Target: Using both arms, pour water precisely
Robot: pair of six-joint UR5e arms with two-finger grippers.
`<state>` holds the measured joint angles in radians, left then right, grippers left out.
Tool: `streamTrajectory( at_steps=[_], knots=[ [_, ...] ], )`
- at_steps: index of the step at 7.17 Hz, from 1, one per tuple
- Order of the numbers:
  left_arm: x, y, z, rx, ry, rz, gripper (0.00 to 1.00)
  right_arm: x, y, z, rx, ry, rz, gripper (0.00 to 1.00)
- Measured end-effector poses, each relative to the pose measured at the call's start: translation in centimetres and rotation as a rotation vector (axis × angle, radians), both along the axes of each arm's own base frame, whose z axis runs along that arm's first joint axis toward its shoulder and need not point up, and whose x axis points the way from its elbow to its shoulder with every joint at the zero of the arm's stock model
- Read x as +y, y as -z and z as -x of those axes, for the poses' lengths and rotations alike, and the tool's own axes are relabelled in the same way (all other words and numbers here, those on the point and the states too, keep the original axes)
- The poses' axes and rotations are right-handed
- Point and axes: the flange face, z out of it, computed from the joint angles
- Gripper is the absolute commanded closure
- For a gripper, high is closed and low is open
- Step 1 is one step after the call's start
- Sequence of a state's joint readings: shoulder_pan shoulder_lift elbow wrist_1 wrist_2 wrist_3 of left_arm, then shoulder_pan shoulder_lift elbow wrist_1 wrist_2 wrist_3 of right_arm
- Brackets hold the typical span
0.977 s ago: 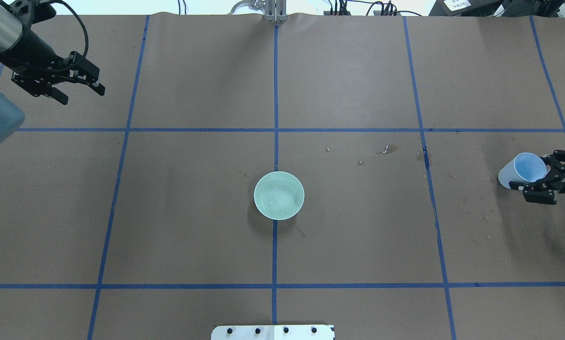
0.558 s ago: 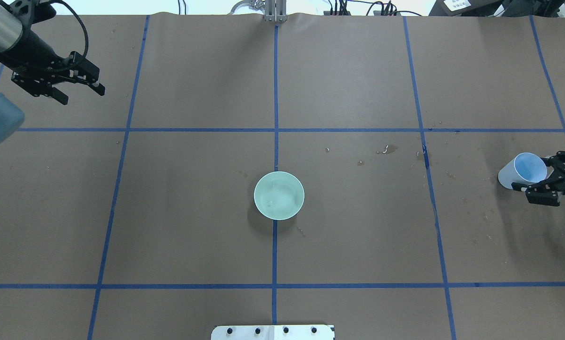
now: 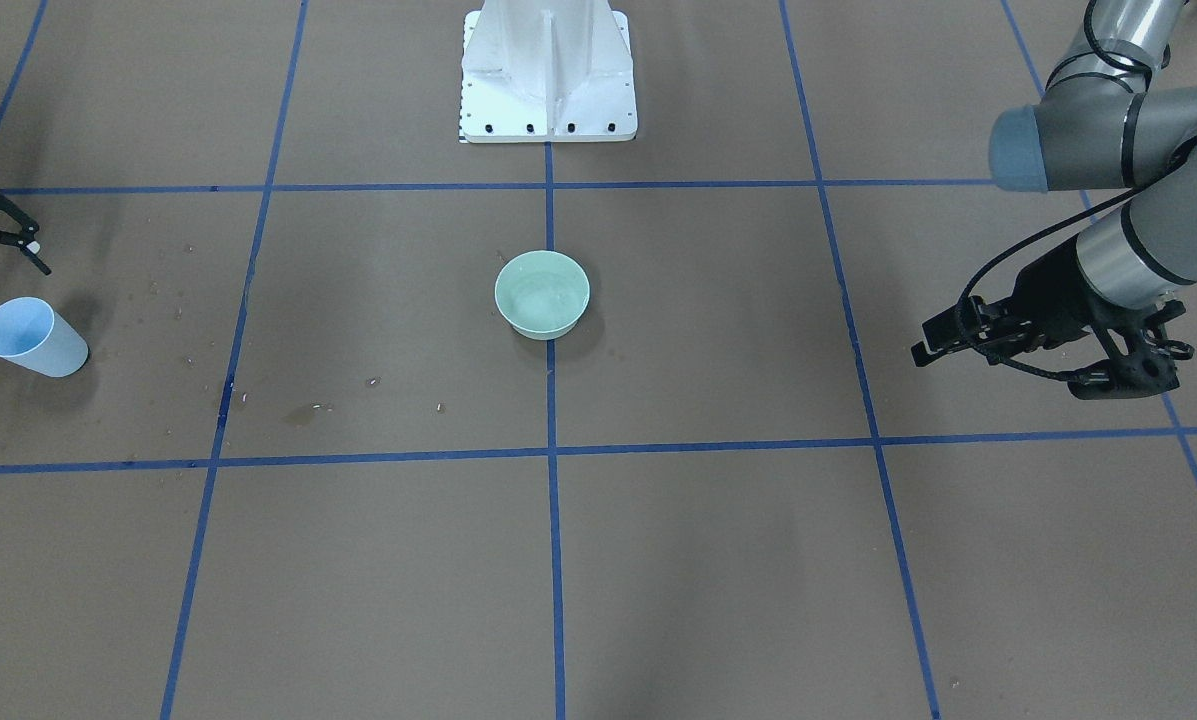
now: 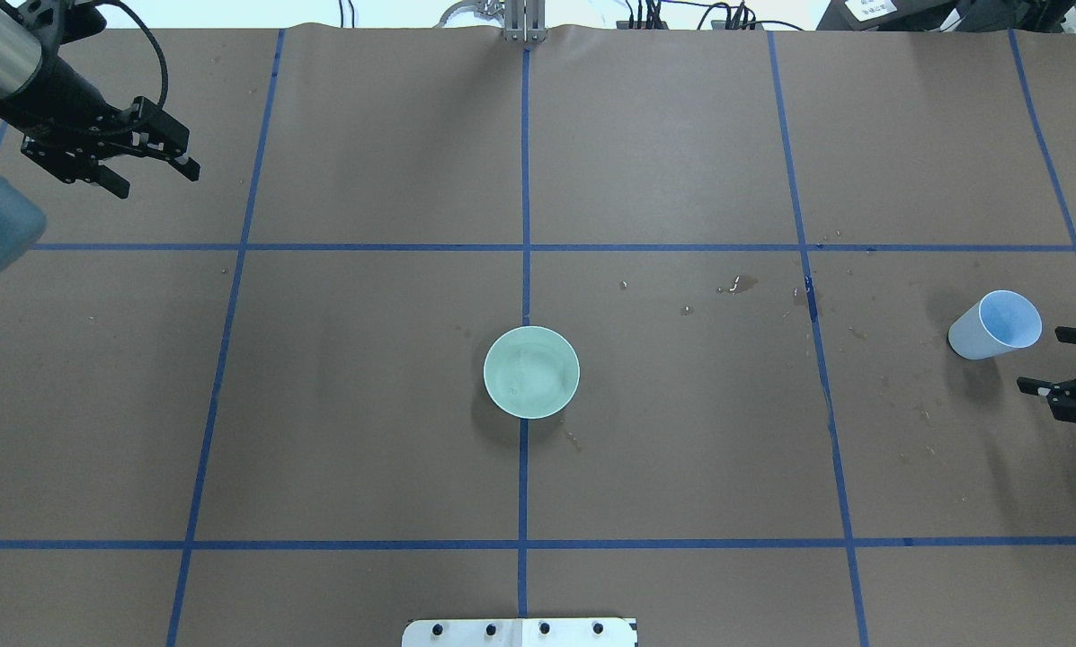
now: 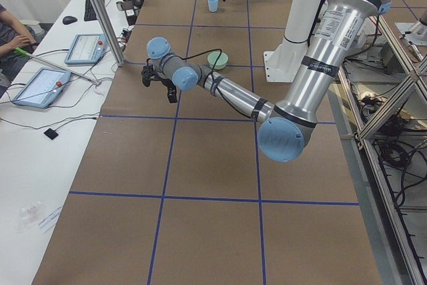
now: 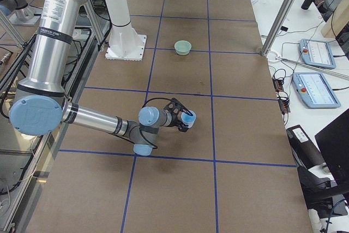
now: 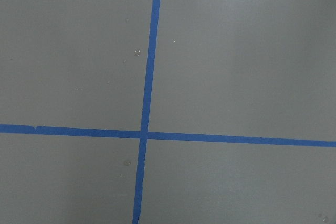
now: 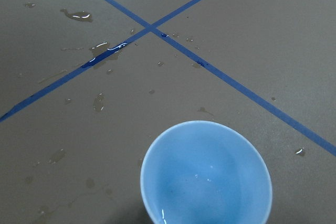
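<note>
Jaws of the right gripper [image 4: 1040,358] wide apart, clamped on nothing, low at the right edge of the table [image 4: 367,431]. Just left of its fingertips and a little farther back, clear of both fingers: pale blue cup [image 4: 994,325], standing mouth up on the brown paper, free of any grip. From the right wrist camera, an open blue mouth directly below, with a few small droplets glinting on the inner wall. Behind the gripper, right arm [image 6: 98,119] stretched low over the table.

Well left of the cup, at the table's middle and astride the centre blue tape line [image 4: 525,180]: pale green bowl [image 4: 531,372], holding the water [image 4: 527,385], shown as faint ripples and whitish glints. Between bowl and cup, scattered wet spots [image 4: 742,285] on the paper, some on the tape.

Jaws of the left gripper [image 4: 158,181] likewise apart and empty, above the far left part of the table, well apart from bowl and cup. Under its wrist camera, brown paper and a tape crossing. Behind it, left arm [image 3: 1138,245] bent back toward the left edge. At the near edge, centre: white bolted pedestal [image 3: 548,70].
</note>
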<state>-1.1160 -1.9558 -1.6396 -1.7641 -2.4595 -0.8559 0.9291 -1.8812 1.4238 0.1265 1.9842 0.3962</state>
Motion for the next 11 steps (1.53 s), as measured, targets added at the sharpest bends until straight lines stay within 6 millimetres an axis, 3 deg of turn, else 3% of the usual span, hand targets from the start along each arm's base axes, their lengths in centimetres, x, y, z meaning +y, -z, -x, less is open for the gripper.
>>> streamTrajectory(
  at_steps=[2,4,5,6,7,9,11],
  knots=[
    [0.0,0.1,0.0,0.000,0.001,-0.001,0.01,1.7,-0.5,-2.6,-0.013,-0.023,0.045,0.01],
    [0.3,0.9,-0.5,0.004,0.015,0.020,0.01,-0.7,-0.4,-6.2,-0.033,-0.088,0.184,0.01],
    [1.3,2.3,-2.0,0.006,0.024,0.037,0.01,-2.7,-0.1,-8.2,-0.044,-0.112,0.259,0.01],
    [3.2,4.3,-5.5,-0.002,0.025,0.046,0.01,-4.3,0.0,-9.6,-0.046,-0.133,0.321,0.01],
    [5.8,6.6,-10.2,-0.015,0.023,0.048,0.01,-5.9,0.1,-10.2,-0.037,-0.147,0.375,0.01],
    [11.5,10.7,-21.2,-0.049,-0.008,0.013,0.01,-10.3,0.4,-10.5,0.033,-0.152,0.459,0.01],
    [13.8,14.6,-28.5,-0.078,-0.039,-0.015,0.01,-14.5,1.5,-12.1,0.143,-0.128,0.522,0.01]
  ],
)
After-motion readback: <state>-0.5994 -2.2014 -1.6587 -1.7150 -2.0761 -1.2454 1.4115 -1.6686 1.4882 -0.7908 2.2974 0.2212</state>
